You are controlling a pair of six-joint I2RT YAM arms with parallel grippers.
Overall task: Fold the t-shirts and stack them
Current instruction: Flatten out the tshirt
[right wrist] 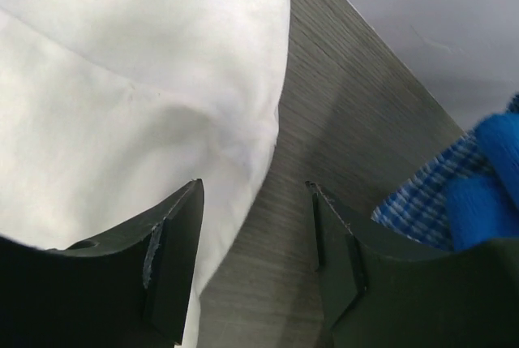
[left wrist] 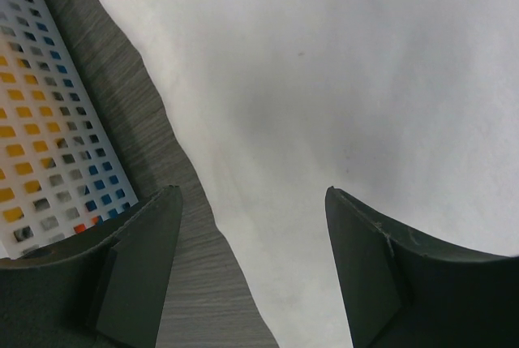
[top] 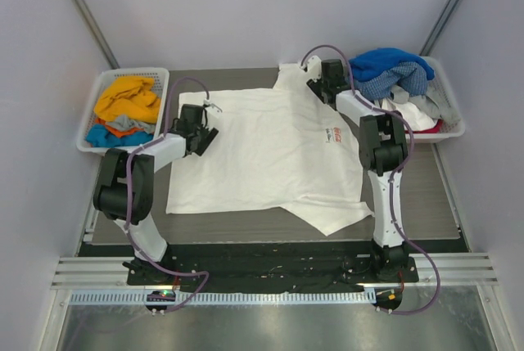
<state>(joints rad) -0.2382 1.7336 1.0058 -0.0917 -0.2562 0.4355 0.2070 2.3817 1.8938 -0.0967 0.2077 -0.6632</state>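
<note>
top external: white t-shirt [top: 270, 150] between baskets [top: 139, 73]

One white shirt [top: 270, 150] on one table [top: 426, 195]. Two arms: left arm [top: 135, 183], right arm [top: 383, 146]. Two baskets: left basket [top: 131, 72] has maybe three shirts, right basket [top: 455, 118] at least four, too bunched to count properly.

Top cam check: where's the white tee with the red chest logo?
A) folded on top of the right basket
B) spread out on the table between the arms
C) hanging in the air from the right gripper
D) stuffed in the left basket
B: the white t-shirt lies opened out on the table, between the left basket and the right basket, in neither of them.
</note>
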